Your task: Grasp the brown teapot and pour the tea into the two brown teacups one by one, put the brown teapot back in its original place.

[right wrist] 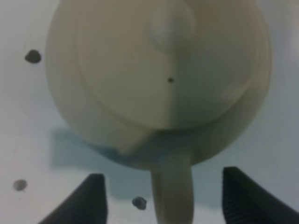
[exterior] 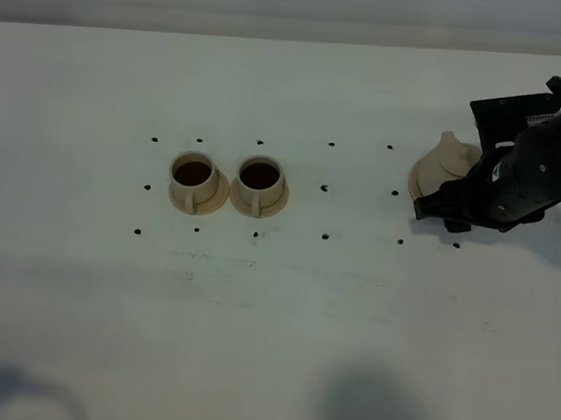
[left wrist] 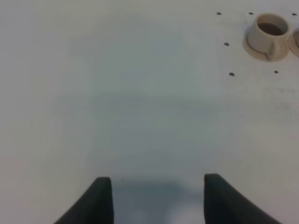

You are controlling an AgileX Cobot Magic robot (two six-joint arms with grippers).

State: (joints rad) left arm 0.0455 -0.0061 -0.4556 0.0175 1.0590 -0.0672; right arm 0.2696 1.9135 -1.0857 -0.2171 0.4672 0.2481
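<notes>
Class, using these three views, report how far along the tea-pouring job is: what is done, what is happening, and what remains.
Done: both teacups hold dark tea. The teapot sits at the table's right; its saucer can be made out. In hand: the right end effector stands open astride the teapot's handle, not gripping. Left: only for the arm to draw away.

Soft even overhead light, faint shadows, hazy low-contrast frames, blurred wrist close-up.

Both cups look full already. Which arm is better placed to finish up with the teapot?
The right. Its open gripper straddles the teapot handle; the left gripper hangs over bare table.
</notes>
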